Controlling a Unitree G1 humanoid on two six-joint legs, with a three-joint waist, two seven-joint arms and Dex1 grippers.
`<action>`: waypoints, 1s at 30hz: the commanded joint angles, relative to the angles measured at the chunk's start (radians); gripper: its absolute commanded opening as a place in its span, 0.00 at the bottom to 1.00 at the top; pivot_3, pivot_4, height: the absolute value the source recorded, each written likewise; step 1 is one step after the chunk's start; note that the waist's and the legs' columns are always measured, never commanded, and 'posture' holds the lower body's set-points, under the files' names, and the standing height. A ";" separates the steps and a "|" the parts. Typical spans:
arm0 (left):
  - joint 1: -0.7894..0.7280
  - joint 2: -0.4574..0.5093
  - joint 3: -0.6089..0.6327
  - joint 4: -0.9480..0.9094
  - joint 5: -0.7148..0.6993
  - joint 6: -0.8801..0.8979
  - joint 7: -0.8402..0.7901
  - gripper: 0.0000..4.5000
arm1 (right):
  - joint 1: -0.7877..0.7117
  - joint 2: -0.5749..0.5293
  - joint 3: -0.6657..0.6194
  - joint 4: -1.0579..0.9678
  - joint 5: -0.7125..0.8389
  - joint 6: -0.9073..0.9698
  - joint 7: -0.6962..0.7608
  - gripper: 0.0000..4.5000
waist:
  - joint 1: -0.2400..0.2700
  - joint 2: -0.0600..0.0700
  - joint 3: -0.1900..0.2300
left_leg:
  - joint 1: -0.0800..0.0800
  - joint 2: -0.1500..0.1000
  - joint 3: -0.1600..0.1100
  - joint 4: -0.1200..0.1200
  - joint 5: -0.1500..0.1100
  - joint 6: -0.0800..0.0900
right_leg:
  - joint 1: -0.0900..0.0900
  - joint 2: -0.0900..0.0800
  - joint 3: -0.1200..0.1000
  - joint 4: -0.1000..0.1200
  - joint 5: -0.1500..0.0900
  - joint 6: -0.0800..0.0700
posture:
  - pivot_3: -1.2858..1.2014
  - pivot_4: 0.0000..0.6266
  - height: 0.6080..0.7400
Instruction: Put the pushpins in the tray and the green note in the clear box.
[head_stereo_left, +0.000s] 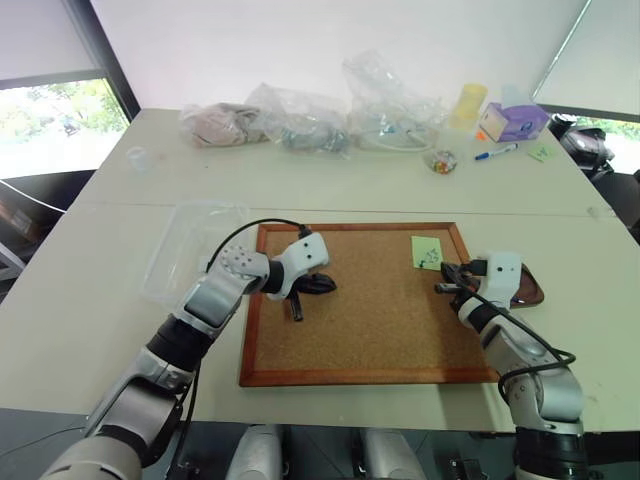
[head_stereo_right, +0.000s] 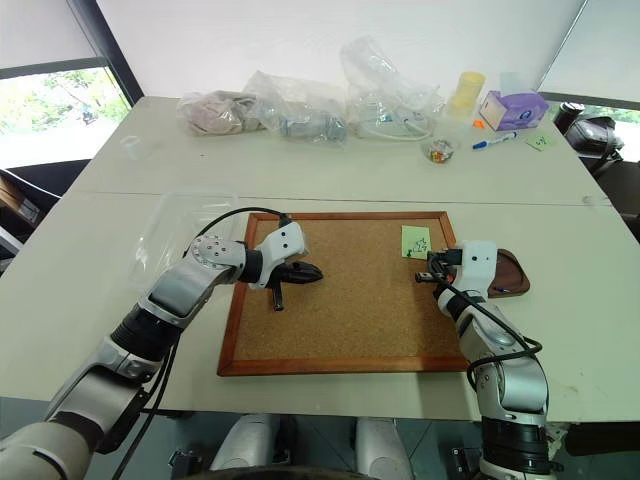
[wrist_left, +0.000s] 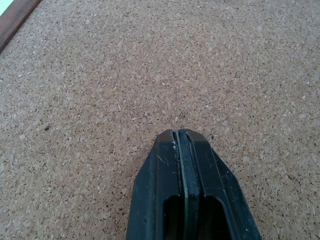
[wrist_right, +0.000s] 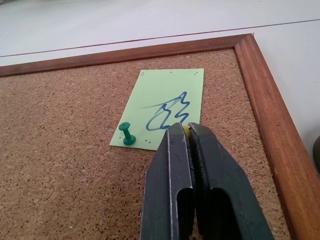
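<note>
The green note (wrist_right: 165, 105), with a blue scribble, lies on the cork board (head_stereo_left: 370, 320) near its far right corner. A green pushpin (wrist_right: 128, 135) stands in one near corner of the note. My right gripper (wrist_right: 186, 131) is shut at the note's near edge, with a small yellow pushpin head pinched between its tips. The dark wooden tray (head_stereo_left: 532, 288) sits just right of the board, beside my right hand. My left gripper (head_stereo_left: 325, 285) is shut and holds nothing, low over the board's left half. The clear box (head_stereo_left: 190, 245) lies left of the board.
Wrinkly clear plastic bags (head_stereo_left: 300, 125) line the table's far side. A yellow cup (head_stereo_left: 468, 103), a purple box (head_stereo_left: 512, 121), a small pot of pins (head_stereo_left: 440, 161), a blue pen (head_stereo_left: 496, 153) and a green scrap (head_stereo_left: 541, 153) stand at the far right.
</note>
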 joint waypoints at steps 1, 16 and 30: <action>0.005 0.008 -0.028 0.010 0.033 0.005 0.009 0.00 | 0.007 0.001 -0.026 -0.032 -0.013 -0.083 0.004 0.01 | 0.000 0.000 0.000 | 0.000 0.000 0.000 0.000 0.000 0.000 | 0.000 0.000 0.000 0.000 0.000 0.000 | 0.52 0.24 0.98; 0.004 0.032 -0.057 0.030 0.066 -0.012 -0.002 0.00 | 0.044 0.029 -0.140 -0.078 -0.008 -0.236 -0.074 0.01 | -0.003 0.000 0.000 | 0.000 0.001 0.000 0.000 0.000 0.000 | 0.000 0.000 0.000 0.000 0.000 0.000 | 0.52 0.24 0.98; 0.006 0.027 -0.057 0.030 0.070 -0.030 -0.003 0.00 | 0.042 -0.031 -0.173 0.036 -0.083 -0.092 -0.159 0.01 | -0.003 0.001 -0.001 | 0.001 0.001 0.001 0.000 0.000 0.000 | 0.000 0.000 0.000 0.000 0.000 0.000 | 0.52 0.24 0.98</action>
